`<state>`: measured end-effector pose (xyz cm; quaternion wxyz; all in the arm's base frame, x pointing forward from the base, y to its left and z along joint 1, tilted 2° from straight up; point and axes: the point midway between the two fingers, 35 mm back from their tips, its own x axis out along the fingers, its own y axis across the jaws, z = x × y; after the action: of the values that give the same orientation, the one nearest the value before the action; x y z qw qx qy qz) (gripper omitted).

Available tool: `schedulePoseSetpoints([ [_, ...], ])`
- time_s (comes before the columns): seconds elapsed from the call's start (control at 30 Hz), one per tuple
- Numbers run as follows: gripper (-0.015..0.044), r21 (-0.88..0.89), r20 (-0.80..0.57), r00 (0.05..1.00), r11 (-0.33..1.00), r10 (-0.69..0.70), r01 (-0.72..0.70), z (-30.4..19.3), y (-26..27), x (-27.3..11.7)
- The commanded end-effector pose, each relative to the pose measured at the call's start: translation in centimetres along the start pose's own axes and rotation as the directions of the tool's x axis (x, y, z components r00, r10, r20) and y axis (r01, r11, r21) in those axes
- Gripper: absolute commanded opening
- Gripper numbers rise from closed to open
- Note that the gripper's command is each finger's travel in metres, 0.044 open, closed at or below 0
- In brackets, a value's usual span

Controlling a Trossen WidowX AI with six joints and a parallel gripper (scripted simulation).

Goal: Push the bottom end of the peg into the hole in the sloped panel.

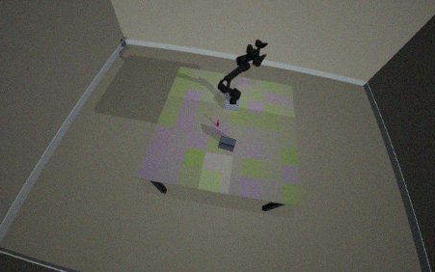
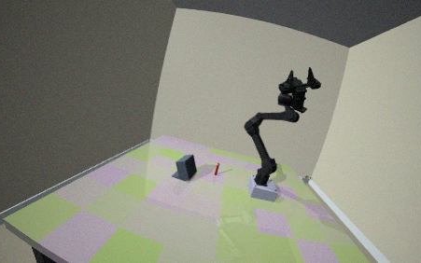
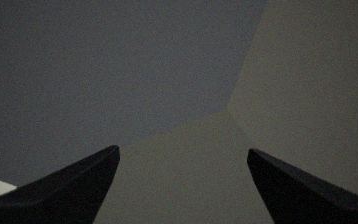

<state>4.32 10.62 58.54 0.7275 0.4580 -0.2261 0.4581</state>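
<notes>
Exterior view: the red peg (image 1: pixel 218 123) (image 2: pixel 217 169) stands on the table (image 1: pixel 169 159) (image 2: pixel 135 233), between the dark sloped block (image 1: pixel 227 143) (image 2: pixel 186 168) and the arm's base (image 1: pixel 231 104) (image 2: pixel 263 191). The gripper (image 1: pixel 266 51) (image 2: pixel 301 71) (image 3: pixel 183 153), wide and unladen, points upward; it should turn downward, centre over the peg, then close squarely.

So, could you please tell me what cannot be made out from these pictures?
- Hole in the panel: top and exterior, too small and grainy.
- Whether the peg has flat sides: same views, too small.
- Peg and panel in the wrist view: outside its frame.
</notes>
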Motion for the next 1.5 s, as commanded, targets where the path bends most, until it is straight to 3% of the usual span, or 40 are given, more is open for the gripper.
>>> schedulePoseSetpoints([
  [0.0,0.0426,-0.004,0.0,1.0,1.0,0.0,0.0,0.0,0.0,0.0],
  [0.6,0.044,-0.423,-0.017,1.0,0.906,0.016,-0.022,-3.6,1.0,1.0],
  [0.97,0.044,-0.659,-0.053,0.999,0.751,0.01,-0.043,-6.5,0.8,1.9],
  [1.47,0.044,-0.848,-0.06,0.997,0.53,-0.05,-0.025,-9.3,-1.3,3.3],
])
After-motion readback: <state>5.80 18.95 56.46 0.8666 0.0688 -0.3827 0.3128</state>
